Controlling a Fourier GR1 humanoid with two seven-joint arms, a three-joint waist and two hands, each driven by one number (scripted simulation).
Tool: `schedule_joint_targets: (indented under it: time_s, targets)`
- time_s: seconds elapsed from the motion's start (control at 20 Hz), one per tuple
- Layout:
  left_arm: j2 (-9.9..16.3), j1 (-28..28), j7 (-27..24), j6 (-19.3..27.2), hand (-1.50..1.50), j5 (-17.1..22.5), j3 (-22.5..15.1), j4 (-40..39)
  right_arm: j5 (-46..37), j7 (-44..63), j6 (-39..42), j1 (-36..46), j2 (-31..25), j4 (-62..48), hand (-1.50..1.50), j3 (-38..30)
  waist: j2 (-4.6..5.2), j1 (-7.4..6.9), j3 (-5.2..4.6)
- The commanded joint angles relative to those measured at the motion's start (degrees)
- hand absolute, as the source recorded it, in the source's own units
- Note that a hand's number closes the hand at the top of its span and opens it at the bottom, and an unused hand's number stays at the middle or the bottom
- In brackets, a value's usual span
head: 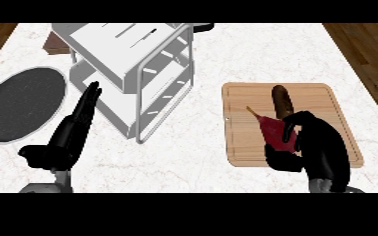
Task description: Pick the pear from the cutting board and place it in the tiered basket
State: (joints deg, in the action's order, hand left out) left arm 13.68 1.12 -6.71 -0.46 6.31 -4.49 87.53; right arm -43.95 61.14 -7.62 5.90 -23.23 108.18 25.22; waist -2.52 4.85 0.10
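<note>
White marbled surface (244, 50), wood floor at 3 o'clock. One tiered basket (136, 75), one cutting board (247, 130). Right hand (306, 145) clutches the reddish pear (277, 130) over the board; left hand (74, 125) flat.

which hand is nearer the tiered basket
Left. The left hand has its fingers right beside the tiered basket; the right hand is over the cutting board.

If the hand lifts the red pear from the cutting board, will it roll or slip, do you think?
The pear looks rounded and tapers to a thin stem, so on the flat cutting board it would probably roll in a curve if nudged. Its skin appears smooth, so it may slip. The right hand already curls around it, which likely steadies it.
</note>
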Motion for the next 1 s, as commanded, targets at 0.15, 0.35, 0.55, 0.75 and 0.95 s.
schedule_joint_targets:
  time_s: [0.15,0.35,0.55,0.75,0.95]
  targets:
    - [-1.3,-0.8,3.1,-0.7,0.00,-0.2,-2.2,-3.1,-20.2,14.0,-0.3,4.4,10.0,14.6,1.50,7.3,0.98,-0.76,-0.67]
    - [-0.9,0.9,2.8,-2.2,0.00,0.5,-1.6,-5.0,-29.3,17.6,6.2,9.2,17.8,15.7,1.50,10.9,1.73,-2.19,-0.67]
    - [-2.8,1.4,3.3,-1.8,0.00,-0.2,-3.7,-4.0,-32.3,21.1,10.4,17.3,22.9,12.7,1.50,9.3,2.07,-4.05,-0.62]
    - [-3.1,2.1,2.4,-1.9,0.00,-1.4,-4.5,-5.1,-32.3,24.0,9.5,24.4,23.1,8.5,1.50,7.1,2.44,-5.45,-0.58]
    - [-3.6,5.6,3.7,-2.1,0.00,-1.1,-4.5,-5.5,-28.2,24.0,10.9,32.8,23.2,3.3,1.50,1.4,2.87,-6.48,-0.52]
